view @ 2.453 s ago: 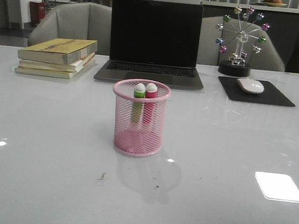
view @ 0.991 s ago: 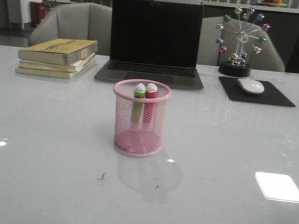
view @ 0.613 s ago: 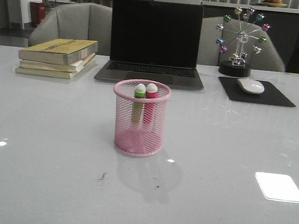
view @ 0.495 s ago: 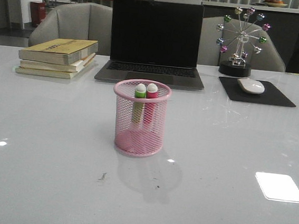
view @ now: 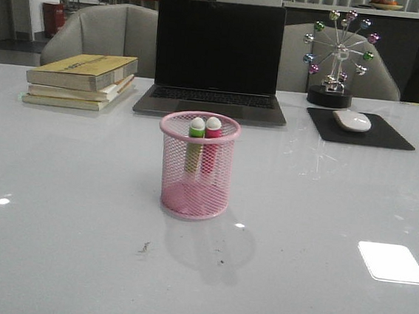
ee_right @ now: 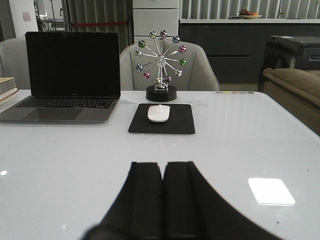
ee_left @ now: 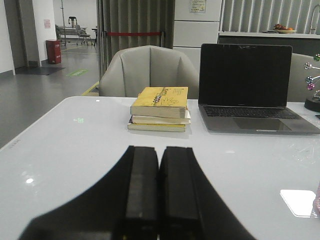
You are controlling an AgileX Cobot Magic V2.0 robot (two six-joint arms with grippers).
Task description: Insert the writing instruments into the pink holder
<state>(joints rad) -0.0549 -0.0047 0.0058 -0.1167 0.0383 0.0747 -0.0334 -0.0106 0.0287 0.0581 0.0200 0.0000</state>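
Observation:
The pink wire-mesh holder (view: 196, 167) stands upright in the middle of the white table in the front view. Inside it stand the green and yellowish pen (view: 195, 142) and the pink-red pen (view: 211, 142), side by side, their rounded white ends just above the rim. Neither arm shows in the front view. My left gripper (ee_left: 159, 150) is shut with nothing between its fingers, well above bare table. My right gripper (ee_right: 163, 165) is shut and empty too. A sliver of the holder shows at the left wrist view's edge (ee_left: 317, 204).
Behind the holder sit an open black laptop (view: 216, 57), a stack of yellow books (view: 80, 78) at the back left, a white mouse (view: 352, 120) on a black pad (view: 360, 129), and a ferris-wheel ornament (view: 337, 56) at the back right. Grey chairs stand beyond the table.

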